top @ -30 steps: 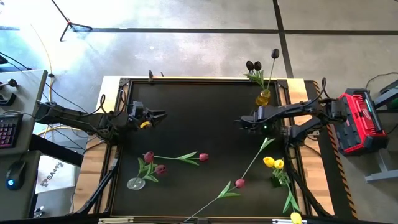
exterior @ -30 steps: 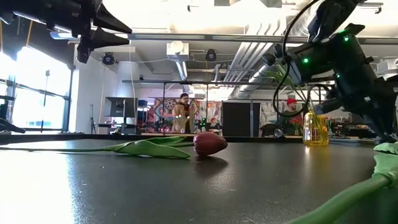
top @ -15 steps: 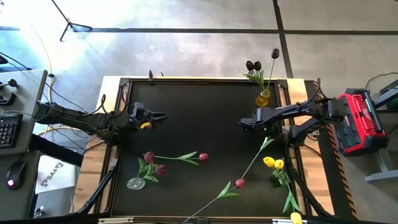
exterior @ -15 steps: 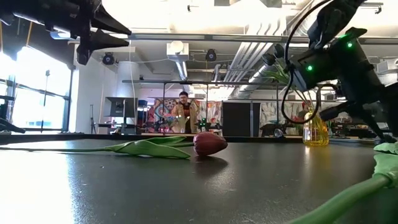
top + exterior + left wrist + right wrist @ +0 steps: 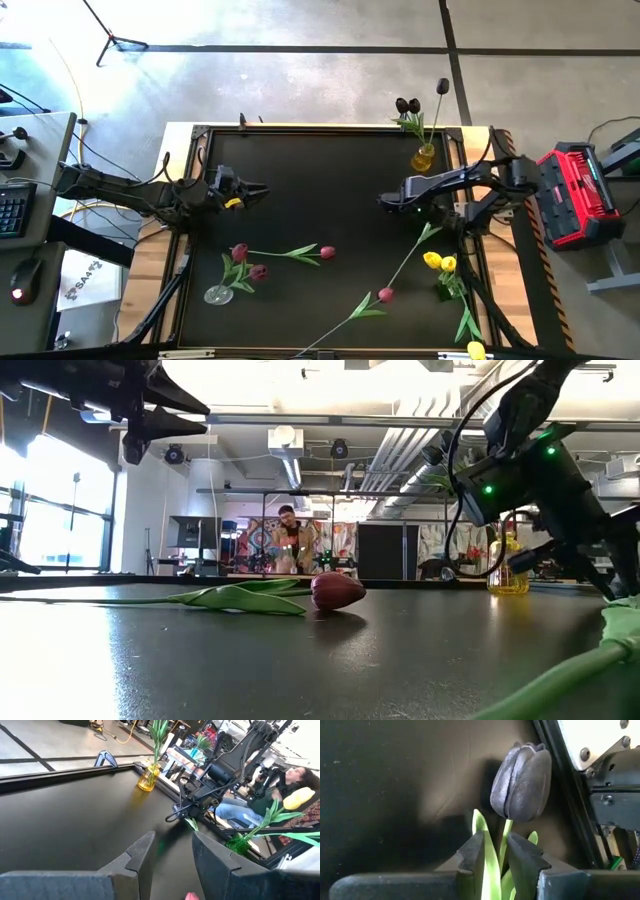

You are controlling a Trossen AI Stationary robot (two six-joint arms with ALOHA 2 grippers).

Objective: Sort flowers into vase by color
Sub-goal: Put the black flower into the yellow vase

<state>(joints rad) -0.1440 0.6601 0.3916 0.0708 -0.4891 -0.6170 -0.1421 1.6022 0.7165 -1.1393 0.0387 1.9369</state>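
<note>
Left at the near edge of the desk [image 5: 320, 170]: a pair of yellow tulips [image 5: 438, 262] in a green vase on the right and a pink tulip [image 5: 386, 294] on a long stem near the middle. Found no change in any of them over the last second. Same for the pink heads farther left [image 5: 238, 251], beside a clear glass thing [image 5: 218, 295].

Farther in, caught the one real change. Shifted the right gripper [image 5: 383, 201] a little toward the desk's middle, swinging the right arm partly across the yellow vase in the low view. Held the jaws open, as far as the right wrist view showed, around the green stem and leaf of a dark tulip [image 5: 521, 780], with the head lying clear just beyond the fingertips [image 5: 475, 851] on the black surface. Judged that as a flower about to be grasped, not yet in hand.

Level with it on the left, kept the left gripper [image 5: 258, 187] hovering and waiting, jaws spread with nothing seen between them.

At the far edge, found the yellow vase [image 5: 424, 157] upright, already holding dark tulips [image 5: 406, 104]. Took that as the likely home for the one between the right jaws, so expected a turn back toward that corner and a careful stem-first lowering.
</note>
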